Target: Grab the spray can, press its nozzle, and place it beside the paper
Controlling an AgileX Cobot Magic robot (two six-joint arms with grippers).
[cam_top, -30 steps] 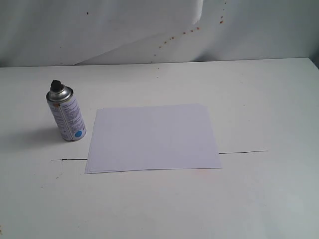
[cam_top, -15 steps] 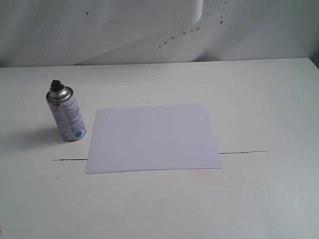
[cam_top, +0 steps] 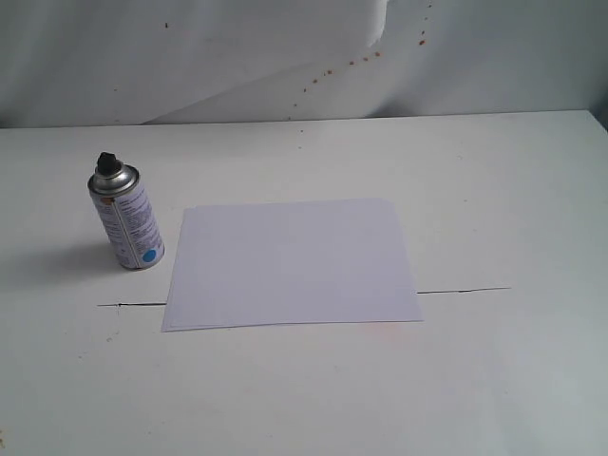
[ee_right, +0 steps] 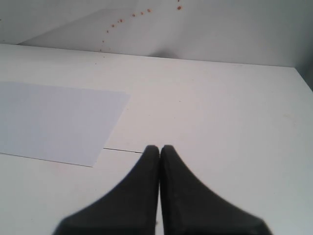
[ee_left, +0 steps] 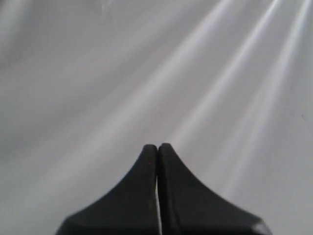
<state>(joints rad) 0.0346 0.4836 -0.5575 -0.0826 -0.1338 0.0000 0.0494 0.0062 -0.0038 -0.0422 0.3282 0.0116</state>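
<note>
Currently spray can (cam_top: pixel 127 218) upright, untouched; L+R jaws pressed together, empty. Risk: can toppled if approached unopened.

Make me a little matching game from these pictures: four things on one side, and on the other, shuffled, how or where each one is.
Things:
1. spray can
2. nozzle
3. paper
4. right tool

States:
A. white, lying flat
B. black, capping a silver top
C. shut, holding nothing
D. standing upright, left of the paper in the exterior view

Pairs: 1-D, 2-B, 3-A, 4-C.
</note>
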